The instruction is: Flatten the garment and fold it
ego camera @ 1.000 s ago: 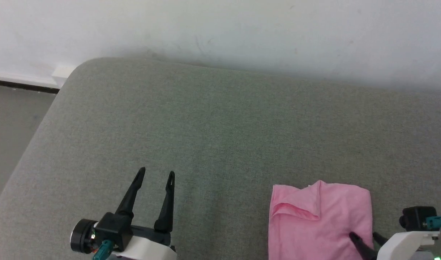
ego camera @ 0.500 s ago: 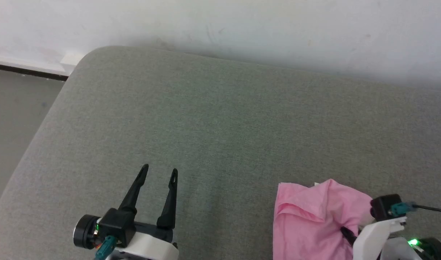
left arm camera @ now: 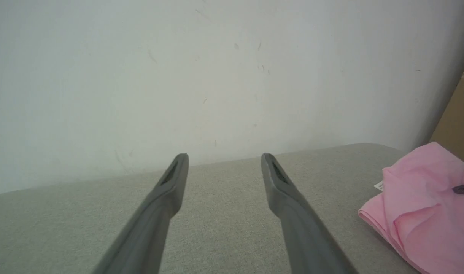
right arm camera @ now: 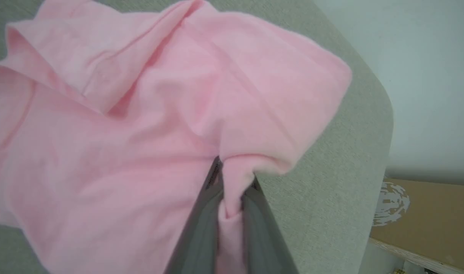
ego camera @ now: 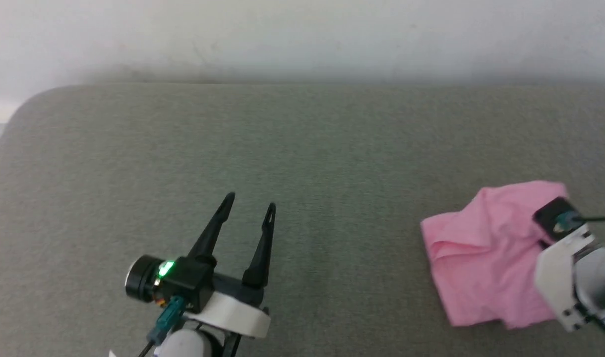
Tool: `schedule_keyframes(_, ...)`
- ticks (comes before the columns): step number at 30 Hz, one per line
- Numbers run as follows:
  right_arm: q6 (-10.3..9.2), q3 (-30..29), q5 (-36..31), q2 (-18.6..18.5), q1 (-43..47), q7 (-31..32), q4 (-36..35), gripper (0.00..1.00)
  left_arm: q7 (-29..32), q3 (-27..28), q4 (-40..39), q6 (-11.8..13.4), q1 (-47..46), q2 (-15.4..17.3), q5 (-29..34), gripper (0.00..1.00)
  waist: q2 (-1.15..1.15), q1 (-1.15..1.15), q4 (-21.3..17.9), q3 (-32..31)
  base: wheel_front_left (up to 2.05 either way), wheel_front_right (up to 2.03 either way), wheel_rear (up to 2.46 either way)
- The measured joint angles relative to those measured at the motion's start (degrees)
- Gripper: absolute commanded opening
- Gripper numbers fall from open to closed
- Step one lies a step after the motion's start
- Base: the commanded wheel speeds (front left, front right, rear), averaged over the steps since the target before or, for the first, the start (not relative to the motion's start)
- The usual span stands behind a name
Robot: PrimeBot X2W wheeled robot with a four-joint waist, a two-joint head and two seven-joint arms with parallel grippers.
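Two dark-fingered grippers work over a grey upholstered surface [ego camera: 302, 148] set against a white wall [ego camera: 302, 34]. The garment [ego camera: 481, 258], a pair of light pink shorts in thin fabric, lies rumpled and loosely doubled over close to the surface's right edge, with bare grey cloth between it and the far edge.

The right gripper [right arm camera: 234, 175] is clamped on the garment: in the right wrist view its two fingers stand nearly together with a pinched ridge of pink fabric running up between them, and creases fan out from the grip across the cloth. A folded flap lies along the garment's left side in the head view. From the left wrist view a small white label [left arm camera: 379, 185] shows at the garment's far edge.

The left gripper [ego camera: 250, 201] holds nothing. Its fingers stand well apart, pointing toward the wall, over the front part of the surface left of centre and well apart from the garment. Brown cardboard [right arm camera: 426, 228] stands beyond the surface's right edge.
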Motion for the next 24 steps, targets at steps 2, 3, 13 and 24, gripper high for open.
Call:
schedule_keyframes(2, -0.01, 0.2, 0.7, -4.2, -1.9, 0.5, 0.1, 0.0, 0.0, -0.9, 0.0, -0.2, -2.1, -0.1, 0.2, 1.0, 0.0, 0.0, -1.7, 1.1, 0.0, 0.0, 0.0)
schedule_keyframes(3, 0.01, 0.2, 1.0, -6.2, -2.7, 0.5, 0.3, 0.0, 0.0, -1.2, 0.0, -0.4, -3.2, -0.2, 0.3, 1.0, 0.0, 0.0, -2.5, 1.8, 0.0, 0.0, 0.0)
schedule_keyframes(13, 0.01, -3.1, 4.9, -19.2, -8.8, -8.5, 12.5, 0.0, 0.0, -4.1, 0.1, -1.5, -12.3, -0.3, 1.6, 1.0, 0.0, 0.02, -6.8, 11.9, 0.0, 0.0, 0.0)
schedule_keyframes(24, 0.01, -11.6, 2.2, -24.5, -9.5, -25.7, 34.3, 0.0, 0.0, -4.2, -1.0, -1.9, -15.4, 0.7, 2.1, 1.0, 0.0, 0.01, -6.1, 22.4, 0.0, 0.0, 0.0)
